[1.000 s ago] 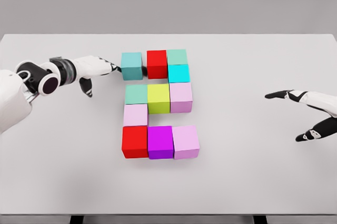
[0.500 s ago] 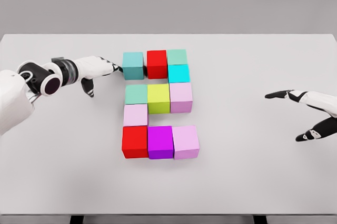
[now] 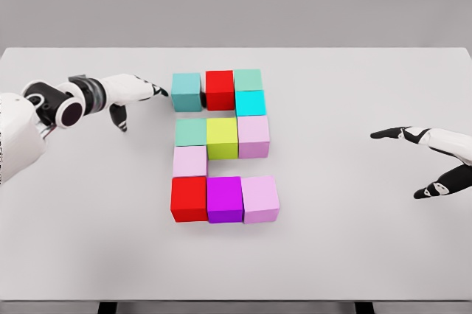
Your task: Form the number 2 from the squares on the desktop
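Observation:
Coloured cubes lie on the white table in the outline of a 2. Top row: teal cube, red cube, green cube, with a cyan cube under the green one. Middle row: green cube, yellow cube, pink cube. A pale pink cube links down to the bottom row: red, magenta, pink. My left hand is open, its fingertips close beside the teal cube's left face. My right hand hovers open at the far right.
The table's near edge runs along the bottom of the view, and its far edge meets a grey wall. Nothing but the cubes stands on it.
The teal cube has slid slightly right, closing on the red cube. My left hand then drew back a little to the left and up. The right hand has not moved.

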